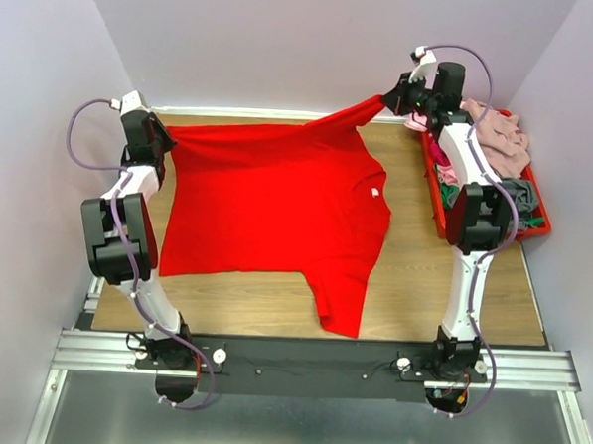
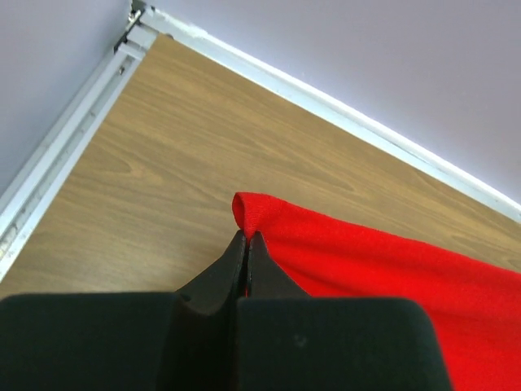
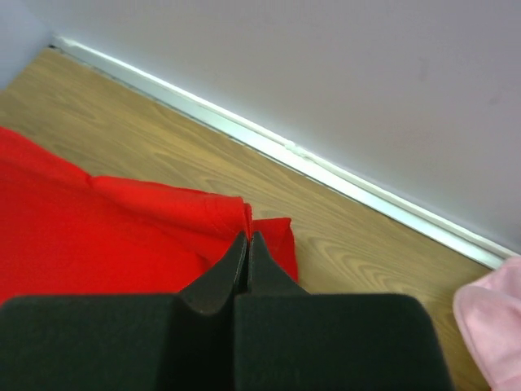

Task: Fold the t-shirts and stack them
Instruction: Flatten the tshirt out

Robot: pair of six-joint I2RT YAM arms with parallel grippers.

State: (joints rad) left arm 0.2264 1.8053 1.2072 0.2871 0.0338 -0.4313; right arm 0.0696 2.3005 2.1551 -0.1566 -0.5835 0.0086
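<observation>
A bright red t-shirt [image 1: 277, 206] with a small white neck label [image 1: 376, 193] lies spread on the wooden table. My left gripper [image 1: 160, 138] is shut on its far left corner [image 2: 248, 213]. My right gripper [image 1: 391, 98] is shut on the far right sleeve end [image 3: 273, 232] and holds it lifted toward the back wall. The stretch of cloth between both grippers is pulled taut along the far edge. Other t-shirts, mauve-beige [image 1: 500, 138], pink [image 1: 444, 173] and grey [image 1: 521, 199], lie piled in the tray.
A red plastic tray [image 1: 432, 194] stands at the right edge of the table, behind my right arm. A pink cloth edge [image 3: 492, 330] shows in the right wrist view. The back wall rail [image 2: 342, 114] runs close behind both grippers.
</observation>
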